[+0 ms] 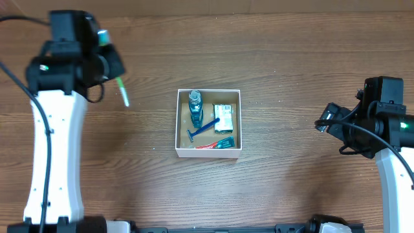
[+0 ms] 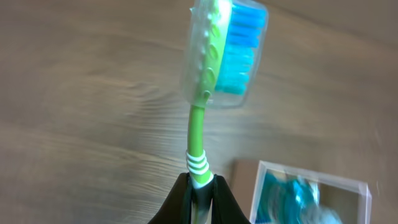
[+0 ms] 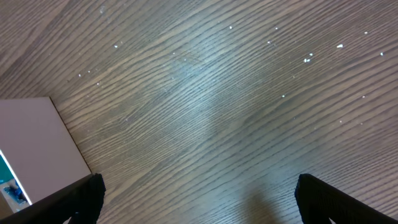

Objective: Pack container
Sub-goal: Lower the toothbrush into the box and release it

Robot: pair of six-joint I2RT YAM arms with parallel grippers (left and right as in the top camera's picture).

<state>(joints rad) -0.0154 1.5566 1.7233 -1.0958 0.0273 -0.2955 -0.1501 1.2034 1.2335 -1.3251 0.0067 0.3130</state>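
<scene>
The container, a small white-walled box with a brown floor, sits at the table's middle. It holds a blue bottle, a blue razor, a green-and-white packet and a small tube. My left gripper is up at the far left, shut on a green toothbrush. In the left wrist view the jaws pinch its striped neck, its capped blue head points away, and the container's corner shows blurred. My right gripper is open and empty, right of the container.
The right wrist view shows bare wood between the open jaws and a white outer wall of the container at the left edge. Both arm bases stand at the table's near edge.
</scene>
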